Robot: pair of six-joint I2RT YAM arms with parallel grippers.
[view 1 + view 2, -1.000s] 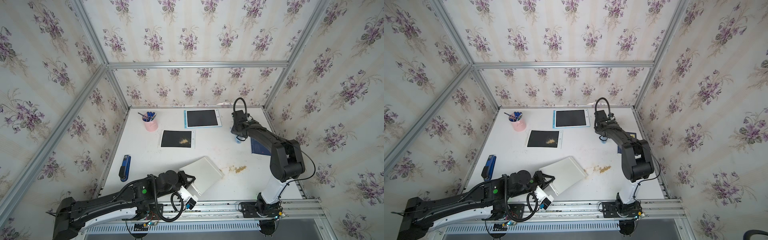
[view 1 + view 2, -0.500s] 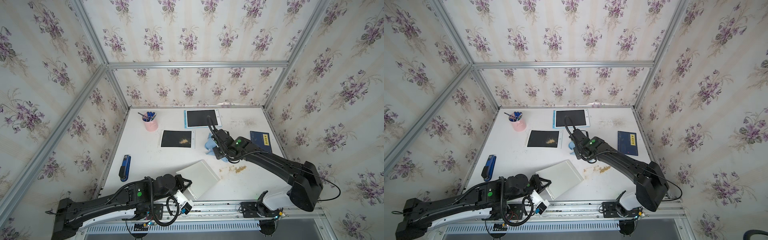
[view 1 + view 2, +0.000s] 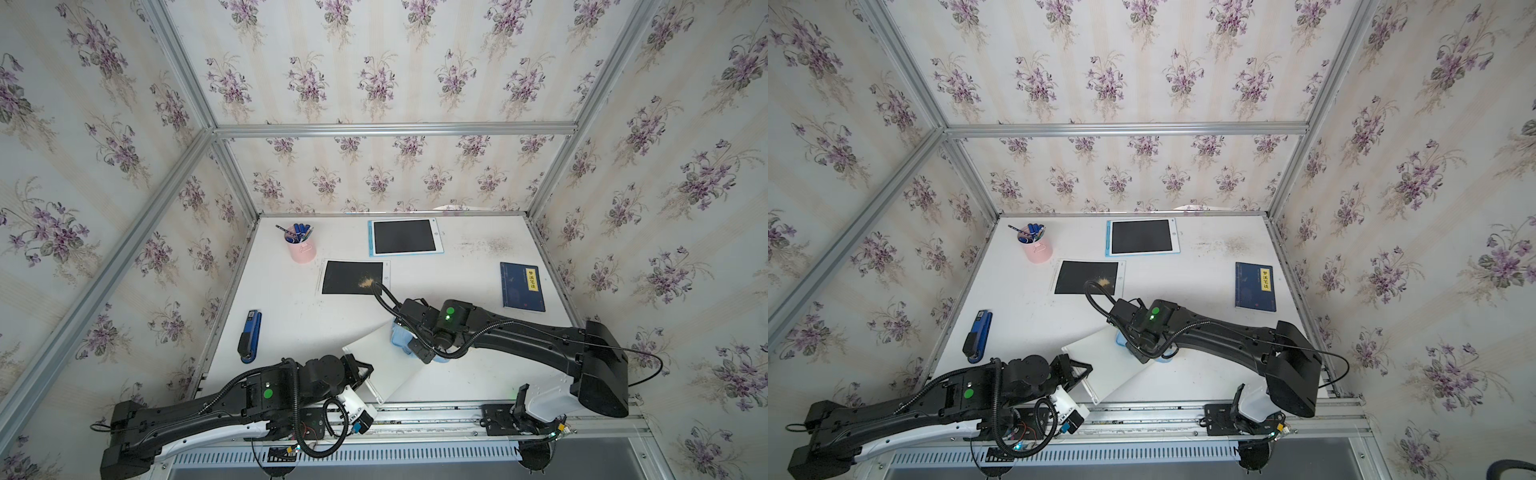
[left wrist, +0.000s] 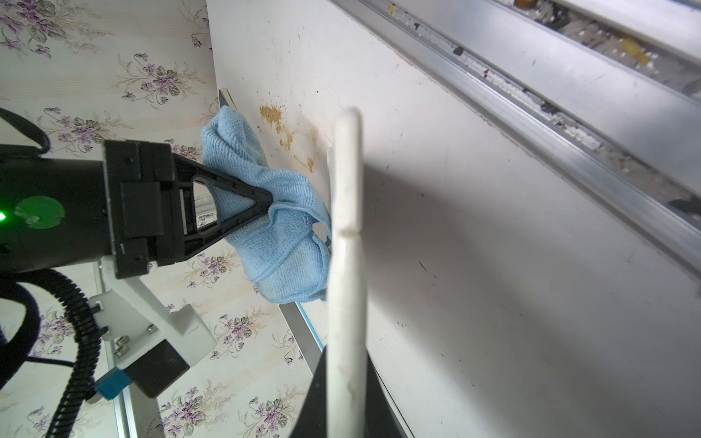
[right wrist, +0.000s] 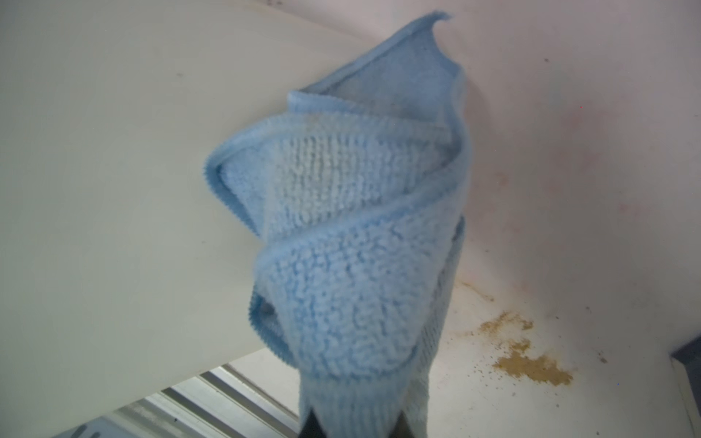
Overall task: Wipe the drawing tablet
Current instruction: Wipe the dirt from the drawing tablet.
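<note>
Resting against drawing tablet (image 3: 382,368) pinched by left end effector (image 3: 365,371): cloth (image 5: 360,265) clamped in right end effector (image 4: 267,203).

black arms (image 3: 540,337) carry green lights (image 3: 449,311) and ribbed cables (image 3: 383,296).

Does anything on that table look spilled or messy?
Yes. Tan powder is spilled on the black-screened tablet mid-table, and another tan patch lies on the table near the blue cloth. Dark specks also dirty the table's far side.
</note>
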